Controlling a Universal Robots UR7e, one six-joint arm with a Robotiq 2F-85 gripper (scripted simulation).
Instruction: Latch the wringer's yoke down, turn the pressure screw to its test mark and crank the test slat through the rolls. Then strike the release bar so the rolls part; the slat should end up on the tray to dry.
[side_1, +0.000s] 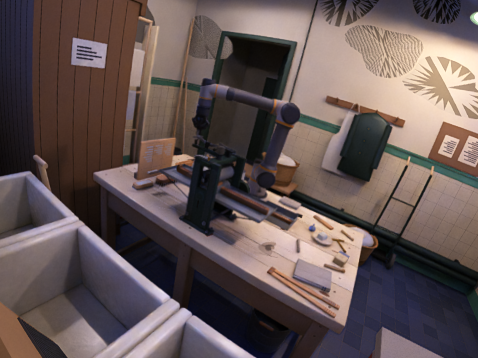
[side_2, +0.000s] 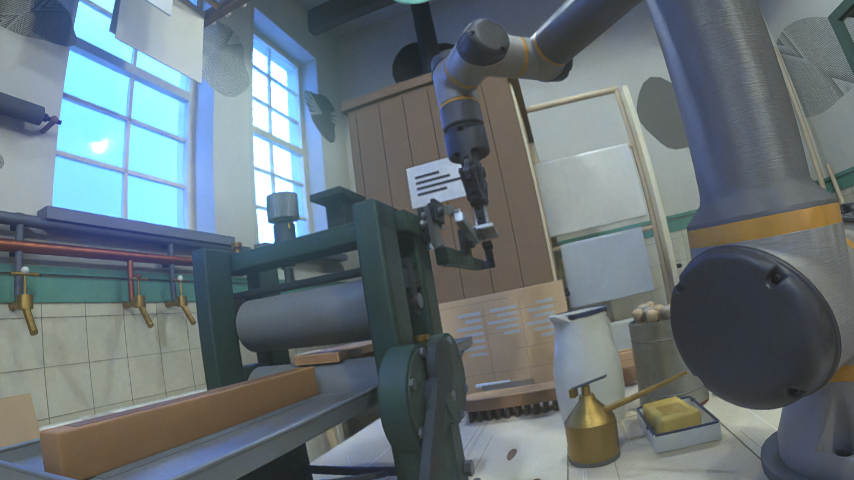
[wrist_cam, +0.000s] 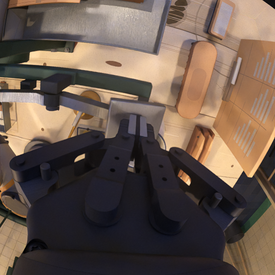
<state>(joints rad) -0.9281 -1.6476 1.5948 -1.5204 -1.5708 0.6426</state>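
At the middle of the wooden table stands the dark green wringer (side_1: 207, 187), with its grey rolls (side_2: 301, 316) set between two uprights and the pressure screw's knob (side_2: 282, 208) on top of the yoke (side_2: 298, 242). A wooden slat (side_2: 334, 353) sits between the rolls. A longer wooden bar (side_2: 179, 412) lies on the metal tray (side_2: 251, 436). The release bar (wrist_cam: 33, 97) runs out from the frame's end and finishes in a square steel pad (wrist_cam: 136, 115). My gripper (wrist_cam: 137, 128) points straight down with its tips at that pad (side_2: 485, 230). It is closed and holds nothing.
A white jug (side_2: 585, 355), a brass oil can (side_2: 591, 424) and a soap dish (side_2: 678, 421) stand on the table by the arm's base. A scrubbing brush (wrist_cam: 196, 79), wooden blocks (wrist_cam: 198, 145) and an upright chart board (wrist_cam: 252, 102) lie below the gripper. White tubs (side_1: 75, 280) flank the table.
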